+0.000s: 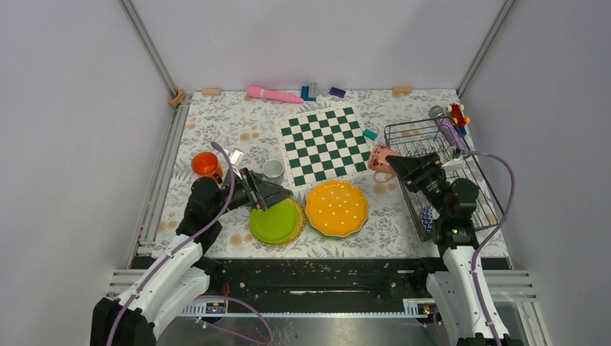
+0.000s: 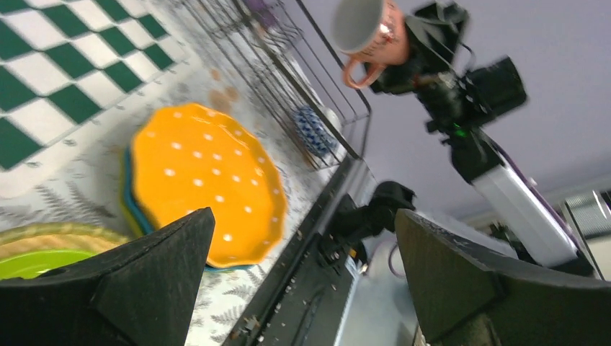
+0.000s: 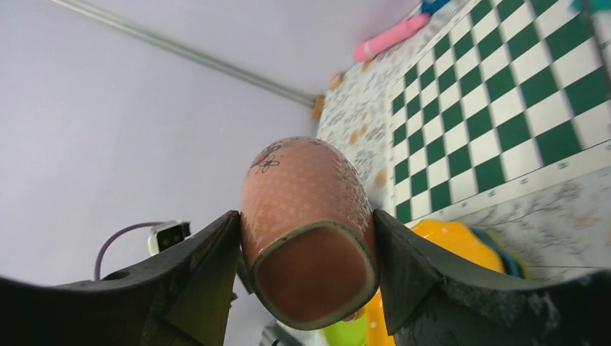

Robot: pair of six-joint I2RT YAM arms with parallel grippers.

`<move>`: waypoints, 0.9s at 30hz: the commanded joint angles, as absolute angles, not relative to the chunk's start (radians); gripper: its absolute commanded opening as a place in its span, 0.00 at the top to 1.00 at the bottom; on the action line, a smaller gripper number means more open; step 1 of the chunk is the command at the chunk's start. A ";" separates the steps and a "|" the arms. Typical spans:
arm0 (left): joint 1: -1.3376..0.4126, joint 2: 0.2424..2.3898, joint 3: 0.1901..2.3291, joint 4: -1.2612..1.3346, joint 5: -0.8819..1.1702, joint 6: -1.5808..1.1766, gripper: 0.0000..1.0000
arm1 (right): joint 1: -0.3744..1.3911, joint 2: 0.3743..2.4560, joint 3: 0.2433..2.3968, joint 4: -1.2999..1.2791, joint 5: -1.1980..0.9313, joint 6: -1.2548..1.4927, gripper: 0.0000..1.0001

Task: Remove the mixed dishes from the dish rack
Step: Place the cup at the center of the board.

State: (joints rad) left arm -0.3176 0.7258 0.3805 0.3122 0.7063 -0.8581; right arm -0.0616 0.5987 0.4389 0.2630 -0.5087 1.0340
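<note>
Listing contents of a floral-patterned table [image 1: 216, 122], with both arms in view.

Right gripper [image 1: 391, 160] — fingers clamped on either side of the pink cup [image 3: 306, 202]. The cup lies sideways in the grasp, base toward the wrist camera. It is held in the air just off the left side of the dish rack [image 1: 425, 144], near the right edge of the chessboard [image 1: 324, 144]. From the left wrist view its mouth and handle show, the handle hanging below.

Left gripper [image 2: 302, 267] — fingers spread wide, grasping nothing, hovering over the far edge of the lime-green plate [image 1: 276, 222].

Dishes out of the rack, on the table:
- lime-green plate, near the front edge, stacked on a yellow-green rimmed plate [image 2: 58, 234].
- orange dotted plate [image 1: 336, 207], just right of the lime-green one, resting on a teal plate [image 3: 497, 249] of which only the edge shows.
- orange cup [image 1: 206, 164], upright, far left.
- white cup [image 1: 273, 170], upright, between the orange cup and the chessboard.

Dishes in the rack:
- blue-and-white patterned bowl [image 2: 313, 130], standing on edge at the near end, partly hidden by the right arm.

Other items: purple tube [image 1: 448, 130] and red toy [image 1: 457, 114] at the rack's far right corner; a pink wand-shaped object [image 1: 274, 94] lying along the far edge of the table.
</note>
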 commanded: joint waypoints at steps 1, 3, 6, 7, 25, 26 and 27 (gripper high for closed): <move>-0.457 0.773 0.427 0.478 0.684 -0.867 0.01 | 0.056 0.608 0.376 0.619 -0.489 1.204 1.00; -0.539 0.824 0.450 0.520 0.658 -0.864 0.01 | 0.116 0.620 0.355 0.656 -0.460 1.215 1.00; -0.626 0.921 0.493 0.577 0.651 -0.858 0.03 | 0.183 0.649 0.330 0.684 -0.428 1.252 1.00; -0.646 0.954 0.512 0.583 0.658 -0.854 0.04 | 0.197 0.662 0.318 0.712 -0.422 1.273 1.00; -0.749 1.265 0.657 0.682 0.581 -0.868 0.28 | 0.450 0.894 0.164 1.100 -0.243 1.600 1.00; -0.753 1.272 0.662 0.682 0.581 -0.868 0.30 | 0.459 0.908 0.165 1.106 -0.242 1.605 1.00; -0.758 1.278 0.665 0.685 0.578 -0.867 0.32 | 0.471 0.921 0.165 1.117 -0.239 1.611 1.00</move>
